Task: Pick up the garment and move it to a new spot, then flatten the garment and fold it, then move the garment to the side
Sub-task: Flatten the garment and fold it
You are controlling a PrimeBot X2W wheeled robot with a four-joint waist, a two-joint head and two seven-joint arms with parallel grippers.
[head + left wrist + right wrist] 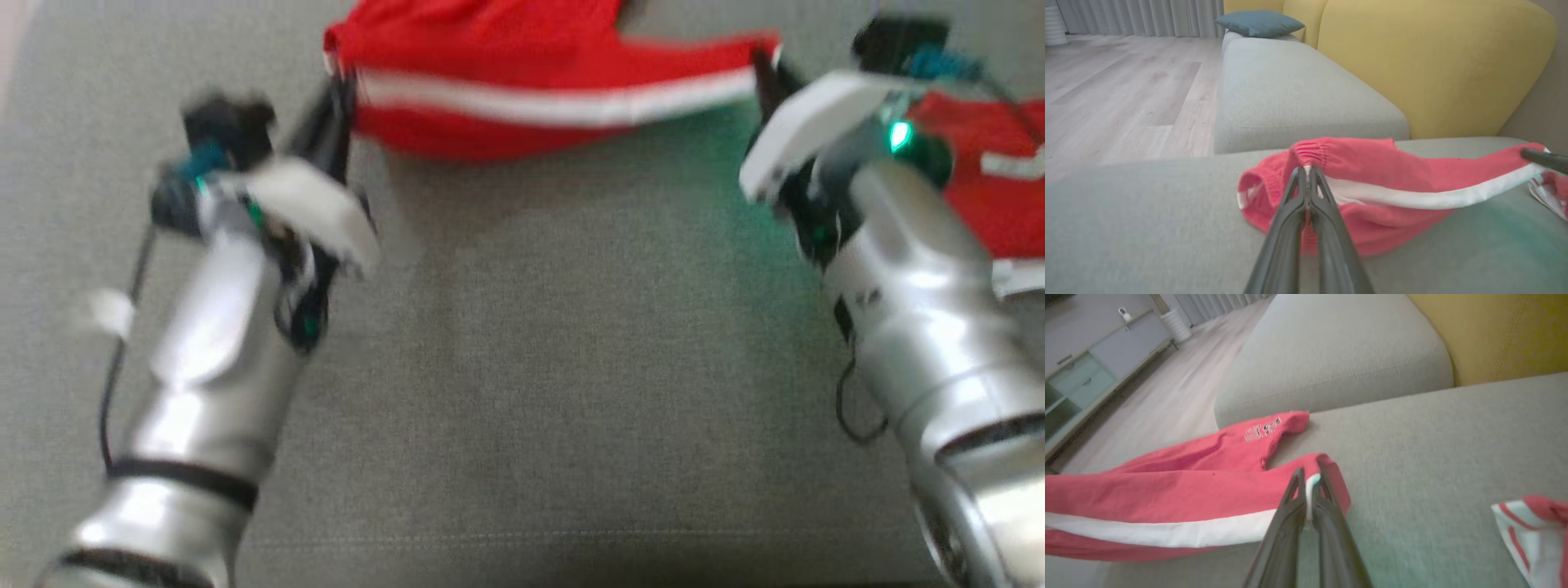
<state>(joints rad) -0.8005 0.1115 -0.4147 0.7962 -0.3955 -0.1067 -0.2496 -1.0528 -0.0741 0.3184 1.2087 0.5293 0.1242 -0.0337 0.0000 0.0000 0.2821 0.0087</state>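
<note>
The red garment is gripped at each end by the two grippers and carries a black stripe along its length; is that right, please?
Not quite: the stripe is white, not black, as the left wrist view shows. The rest holds: the red garment is gripped at each end, by the left gripper at one and the right gripper at the other.
</note>
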